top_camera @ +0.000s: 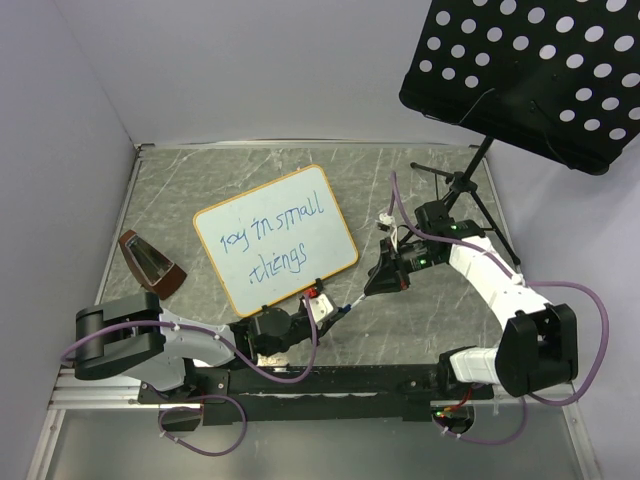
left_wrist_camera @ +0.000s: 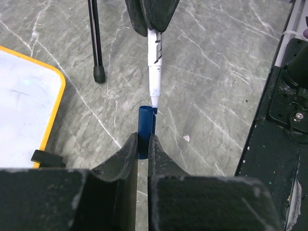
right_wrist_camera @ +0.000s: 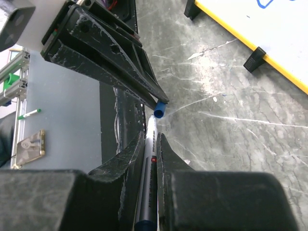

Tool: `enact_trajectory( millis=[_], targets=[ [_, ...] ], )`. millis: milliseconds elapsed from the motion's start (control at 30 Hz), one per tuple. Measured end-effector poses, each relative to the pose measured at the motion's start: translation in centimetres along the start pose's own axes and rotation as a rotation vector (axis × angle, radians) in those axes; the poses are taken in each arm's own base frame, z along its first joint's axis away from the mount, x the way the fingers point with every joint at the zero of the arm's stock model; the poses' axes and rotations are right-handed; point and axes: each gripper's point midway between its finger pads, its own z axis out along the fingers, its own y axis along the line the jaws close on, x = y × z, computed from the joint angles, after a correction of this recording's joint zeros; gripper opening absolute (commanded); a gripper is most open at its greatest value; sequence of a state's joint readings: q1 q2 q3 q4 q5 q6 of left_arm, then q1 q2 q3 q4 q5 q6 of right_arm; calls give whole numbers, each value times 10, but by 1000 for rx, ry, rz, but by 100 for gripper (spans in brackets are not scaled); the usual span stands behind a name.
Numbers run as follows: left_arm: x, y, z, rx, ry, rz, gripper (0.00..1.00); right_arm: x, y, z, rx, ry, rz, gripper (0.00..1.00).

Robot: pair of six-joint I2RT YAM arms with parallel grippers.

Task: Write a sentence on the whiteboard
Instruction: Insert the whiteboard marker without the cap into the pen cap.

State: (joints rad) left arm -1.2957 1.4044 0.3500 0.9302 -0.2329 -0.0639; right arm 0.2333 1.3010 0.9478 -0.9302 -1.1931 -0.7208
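One whiteboard (top_camera: 275, 237) lies on the grey table (top_camera: 200, 180), left of centre, carrying one sentence (top_camera: 272, 240) in two blue lines; one marker (right_wrist_camera: 149, 154) is clenched in the right gripper (right_wrist_camera: 153, 137); one blue cap (left_wrist_camera: 144, 125) is pinched by the left gripper (left_wrist_camera: 143, 139), near the board's near-right corner; the marker's tip meets the cap's mouth, not visibly inside.

White whiteboard (top_camera: 330, 245), orange-framed, blue sentence (top_camera: 272, 240) — grey veined marble table (top_camera: 400, 170) — blue cap (left_wrist_camera: 144, 127), white marker (left_wrist_camera: 155, 72).
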Motion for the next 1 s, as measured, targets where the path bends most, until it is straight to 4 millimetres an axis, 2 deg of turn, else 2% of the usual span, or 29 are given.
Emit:
enact_trajectory(
  millis=[300, 633, 1000],
  targets=[
    [6, 0, -3, 1, 14, 3, 1, -6, 3, -2, 16, -20, -28, 0],
    [6, -2, -3, 13, 14, 3, 1, -4, -4, 0, 42, -10, -18, 0],
    [6, -3, -3, 20, 15, 0, 1, -3, -3, 6, 38, 11, -27, 0]
  ],
)
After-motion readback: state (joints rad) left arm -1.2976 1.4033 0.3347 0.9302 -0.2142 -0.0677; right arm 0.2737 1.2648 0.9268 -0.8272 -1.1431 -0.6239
